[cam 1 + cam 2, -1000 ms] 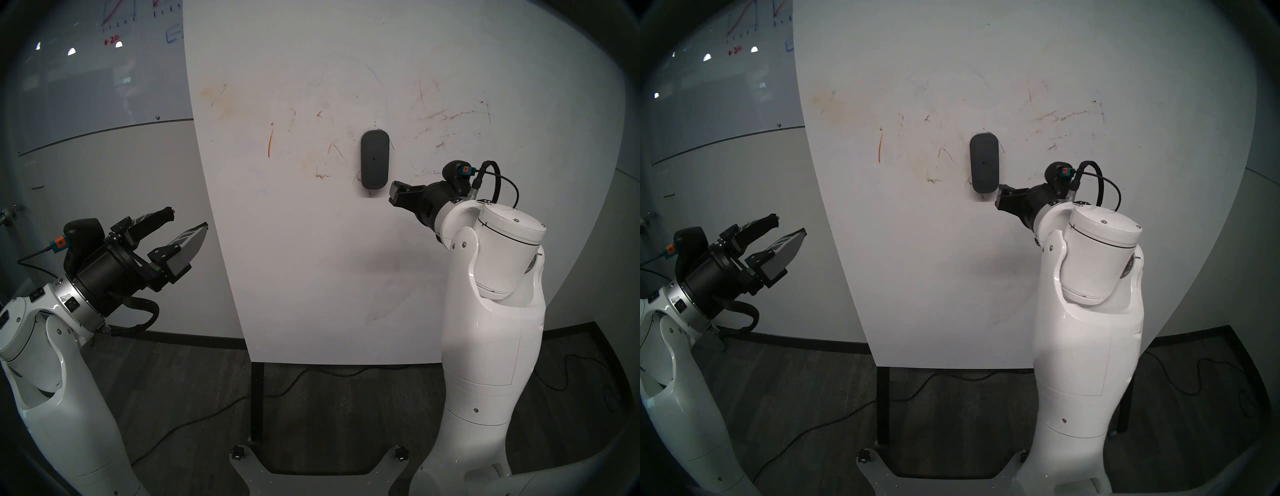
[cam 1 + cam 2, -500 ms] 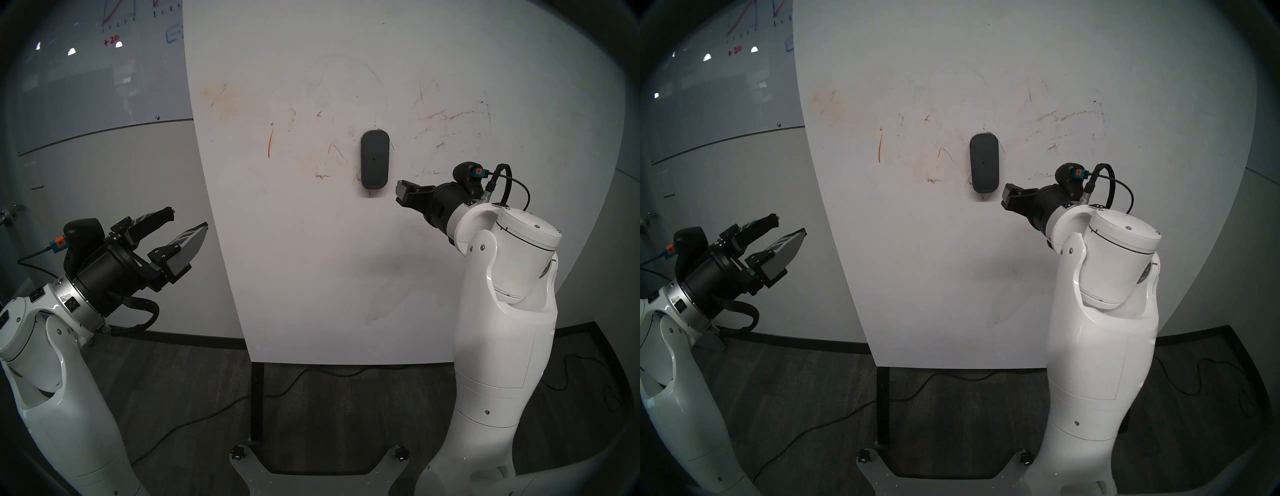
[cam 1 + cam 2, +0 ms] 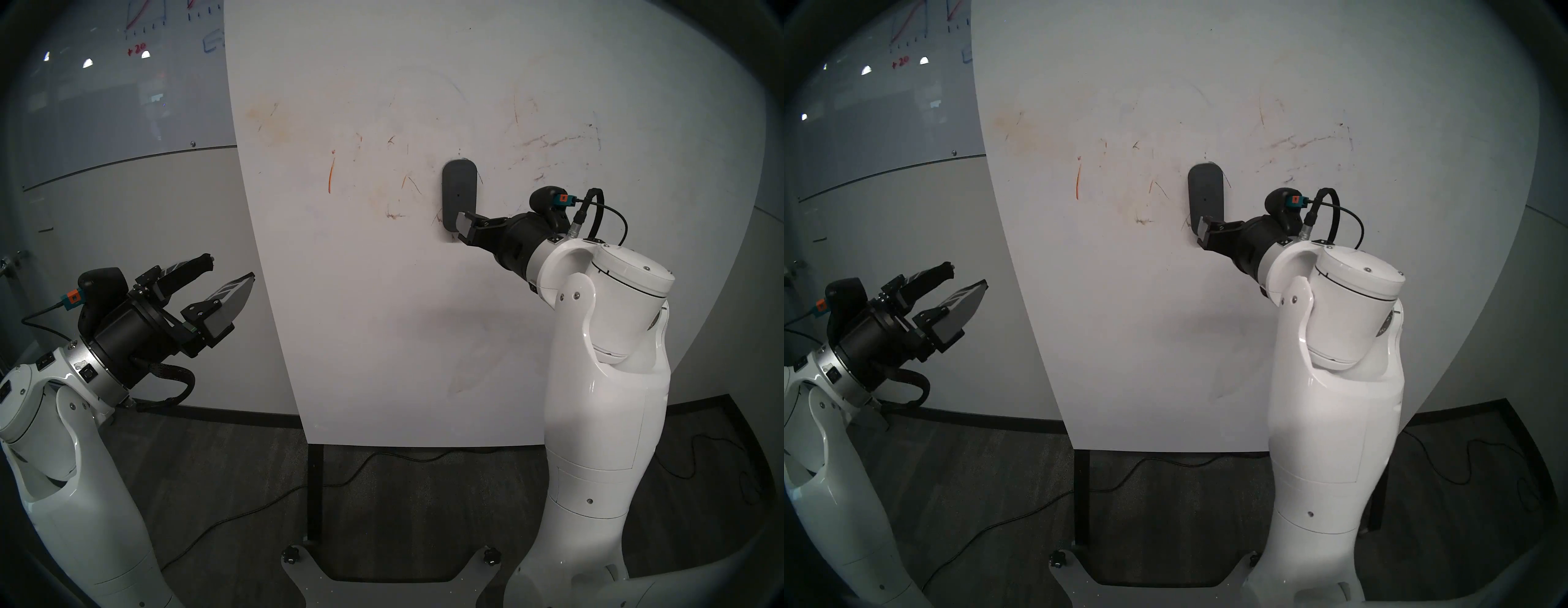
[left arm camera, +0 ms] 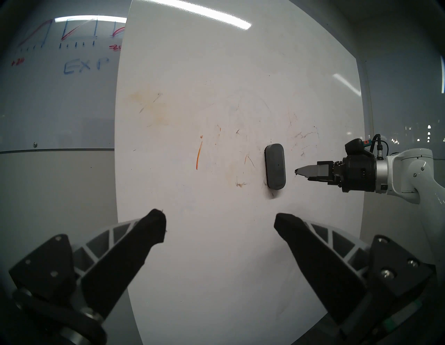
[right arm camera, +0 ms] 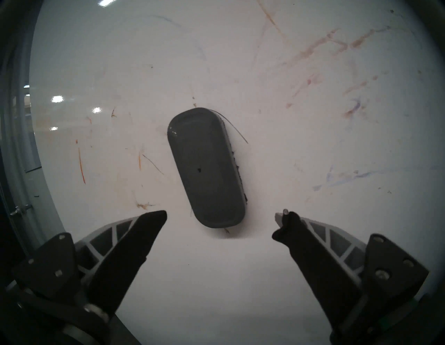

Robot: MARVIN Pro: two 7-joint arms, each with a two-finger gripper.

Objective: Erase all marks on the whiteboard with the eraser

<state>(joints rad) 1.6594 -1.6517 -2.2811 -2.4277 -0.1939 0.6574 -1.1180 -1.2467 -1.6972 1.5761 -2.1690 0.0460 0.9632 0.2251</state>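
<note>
Dark carpet floor (image 3: pixel 212 467), cables (image 3: pixel 237 518), glass wall board (image 3: pixel 106 85) (graph scribbles).

I see a glossy, smooth whiteboard (image 5: pixel 265 277), matt grey plastic eraser (image 5: pixel 207 168), fuzzy dark felt along its edge, matt black fingers (image 5: pixel 134 243).

**Item counts, whiteboard scene**

One whiteboard (image 3: pixel 382 339) on black legs. One eraser (image 3: pixel 456 187), dark grey, stuck on it. Orange marks: one clear long stroke (image 3: pixel 330 178), plus a few short orange bits near the eraser; exact number was hard to tell among the faint smudges. Two robot arms, each with one end effector: left end effector (image 3: pixel 231 271), right end effector (image 5: pixel 220 218), two fingers apiece. One glass wall board (image 3: pixel 127 85) behind, with graph scribbles. Two knobs on the stand base.
</note>
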